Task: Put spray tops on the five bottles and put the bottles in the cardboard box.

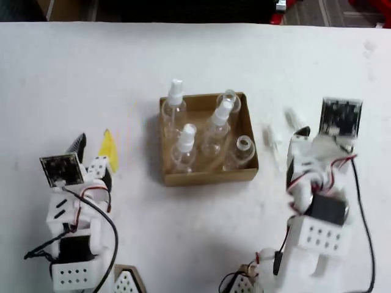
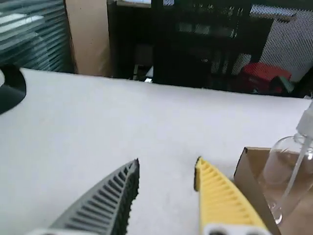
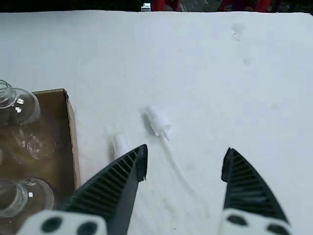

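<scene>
The cardboard box (image 1: pixel 204 177) sits mid-table and holds five clear bottles. Three carry white spray tops (image 1: pixel 176 87); two stand bare-necked, one at the far corner (image 1: pixel 229 99) and one at the near right (image 1: pixel 243 148). Loose spray tops (image 1: pixel 273 137) lie on the table right of the box; in the right wrist view one (image 3: pixel 159 121) lies ahead and another (image 3: pixel 120 145) is by a fingertip. My right gripper (image 3: pixel 186 149) is open just short of them, holding nothing. My left gripper (image 2: pixel 167 164), grey and yellow fingers apart, is open left of the box (image 2: pixel 250 169), beside a topped bottle (image 2: pixel 292 164).
The white table runs to a far edge with dark furniture beyond it (image 2: pixel 205 44). Wide bare tabletop lies left of the box and behind it. Both arm bases (image 1: pixel 76 262) (image 1: pixel 314 238) stand at the near edge.
</scene>
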Available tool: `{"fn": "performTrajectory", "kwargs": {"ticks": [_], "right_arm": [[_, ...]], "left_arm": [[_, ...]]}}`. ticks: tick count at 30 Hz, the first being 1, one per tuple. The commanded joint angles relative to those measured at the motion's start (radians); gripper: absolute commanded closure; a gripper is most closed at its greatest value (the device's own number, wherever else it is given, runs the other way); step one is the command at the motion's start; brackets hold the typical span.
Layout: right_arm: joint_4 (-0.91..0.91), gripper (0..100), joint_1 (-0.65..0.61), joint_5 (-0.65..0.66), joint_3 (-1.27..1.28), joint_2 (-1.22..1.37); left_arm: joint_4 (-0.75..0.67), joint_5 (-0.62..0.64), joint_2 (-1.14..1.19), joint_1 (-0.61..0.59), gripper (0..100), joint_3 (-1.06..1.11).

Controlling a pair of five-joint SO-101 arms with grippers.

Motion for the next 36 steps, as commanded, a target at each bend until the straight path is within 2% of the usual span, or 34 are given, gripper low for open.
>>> {"fn": "performTrajectory", "kwargs": {"ticks": [1,8,15,20,27,36], "right_arm": [[0.183,77.2,0.004,0.091,-0.308,0.275],[0.360,77.2,0.041,0.204,-0.721,0.743],[0.418,77.2,0.005,0.373,-1.103,1.214],[0.437,77.2,-0.018,0.382,-1.381,1.494],[0.596,77.2,-0.048,0.384,-1.803,1.836],[0.728,77.2,-0.013,0.393,-2.288,2.169]], "left_arm": [[-0.002,-0.040,-0.001,0.050,83,-0.002],[0.066,-0.135,-0.001,0.142,83,-0.002],[0.071,-0.140,0.001,0.148,83,0.000],[0.081,-0.141,0.002,0.148,83,0.000],[0.078,-0.141,0.001,0.148,83,0.000],[0.078,-0.141,0.001,0.150,83,0.000]]}}
